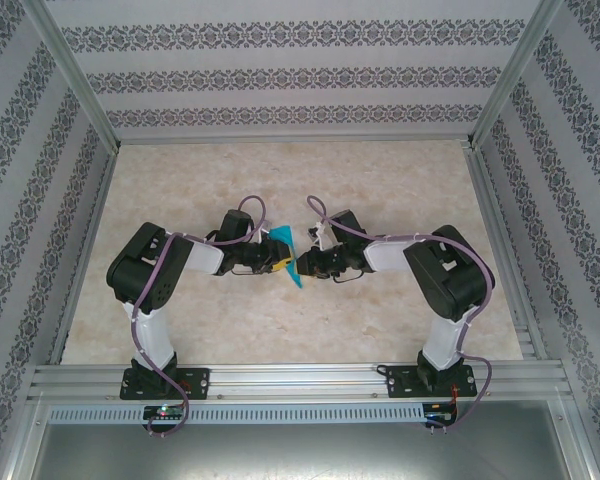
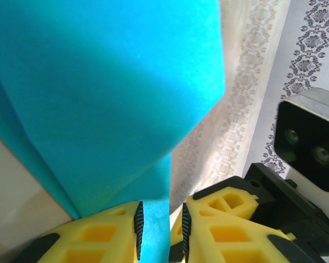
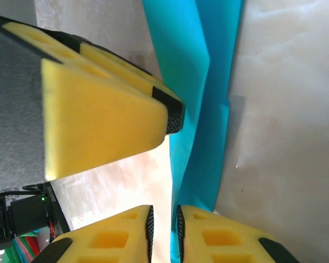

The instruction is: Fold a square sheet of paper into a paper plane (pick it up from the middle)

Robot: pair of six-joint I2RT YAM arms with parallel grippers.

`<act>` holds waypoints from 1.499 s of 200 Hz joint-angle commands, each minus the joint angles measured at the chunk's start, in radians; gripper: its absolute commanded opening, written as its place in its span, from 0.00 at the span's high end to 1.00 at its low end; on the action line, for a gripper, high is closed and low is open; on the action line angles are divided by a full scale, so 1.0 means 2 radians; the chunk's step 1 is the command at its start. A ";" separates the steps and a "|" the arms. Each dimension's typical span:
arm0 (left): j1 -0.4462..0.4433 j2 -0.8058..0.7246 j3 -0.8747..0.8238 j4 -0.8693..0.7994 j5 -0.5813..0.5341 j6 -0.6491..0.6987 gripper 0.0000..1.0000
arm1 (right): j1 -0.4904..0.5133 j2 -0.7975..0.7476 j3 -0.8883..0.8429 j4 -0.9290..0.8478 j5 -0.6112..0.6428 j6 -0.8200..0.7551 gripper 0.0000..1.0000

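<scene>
The square sheet of paper [image 1: 288,252] is a folded teal piece standing on edge between my two grippers at mid-table. My left gripper [image 1: 277,262] reaches it from the left, my right gripper [image 1: 303,263] from the right. In the left wrist view the paper [image 2: 109,93] runs down between the left gripper's [image 2: 160,211] jaws, lying against the left pad with a gap to the right pad. In the right wrist view the paper [image 3: 203,82] edge sits along the right pad of my right gripper [image 3: 164,216], whose jaws stand slightly apart. The left gripper's yellow finger [image 3: 98,115] ends beside the paper.
The pale marble tabletop [image 1: 380,180] is fenced by aluminium rails [image 1: 290,375] and patterned walls. The two arms' elbows bulge outward at left [image 1: 145,270] and right [image 1: 450,270]. The right wrist's camera housing [image 2: 307,145] sits close to my left fingers.
</scene>
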 commanded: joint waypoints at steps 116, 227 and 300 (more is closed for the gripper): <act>-0.007 0.010 0.009 -0.059 -0.023 0.012 0.71 | 0.018 0.036 0.020 -0.063 0.023 -0.033 0.90; -0.007 0.009 0.026 -0.130 -0.037 0.034 0.79 | 0.045 -0.080 0.019 -0.109 0.106 0.003 0.95; -0.007 0.013 0.037 -0.161 -0.049 0.025 0.84 | 0.082 -0.019 0.070 -0.131 0.123 0.021 1.00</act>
